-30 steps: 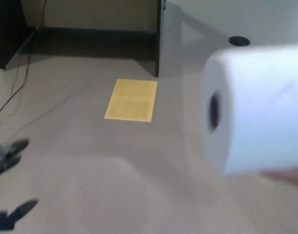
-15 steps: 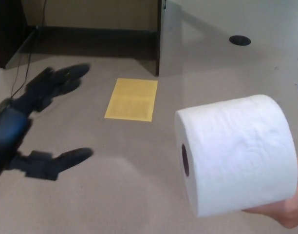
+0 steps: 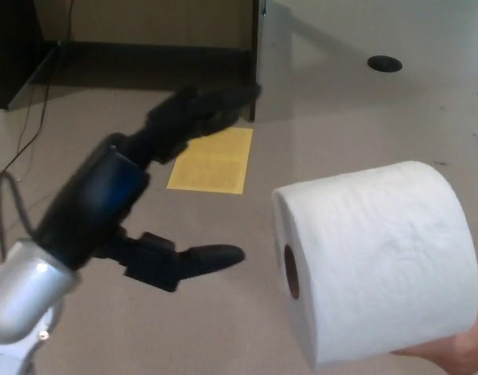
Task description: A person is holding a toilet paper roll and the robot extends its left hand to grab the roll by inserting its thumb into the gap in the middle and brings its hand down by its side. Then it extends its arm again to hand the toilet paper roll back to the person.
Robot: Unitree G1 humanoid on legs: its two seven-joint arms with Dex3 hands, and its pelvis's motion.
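Observation:
A white toilet paper roll [image 3: 379, 262] fills the lower right of the head view, held from below by a person's hand [image 3: 458, 348] at the bottom right corner. Its dark core hole [image 3: 290, 271] faces left. My left hand [image 3: 157, 187] reaches in from the lower left, open, with the thumb [image 3: 200, 258] stretched toward the hole and still a short way from it. The two fingers [image 3: 204, 109] spread above, apart from the roll. The right hand does not show.
A yellow sheet [image 3: 212, 160] lies on the beige floor behind my left hand. A dark partition edge [image 3: 255, 62] and a dark recess stand at the back. Cables [image 3: 28, 133] trail at the left. A black round spot [image 3: 383, 64] lies at the back right.
My left arm has risen and reached right toward the roll, bringing the thumb close to the core hole. The roll has come down and left into steady view.

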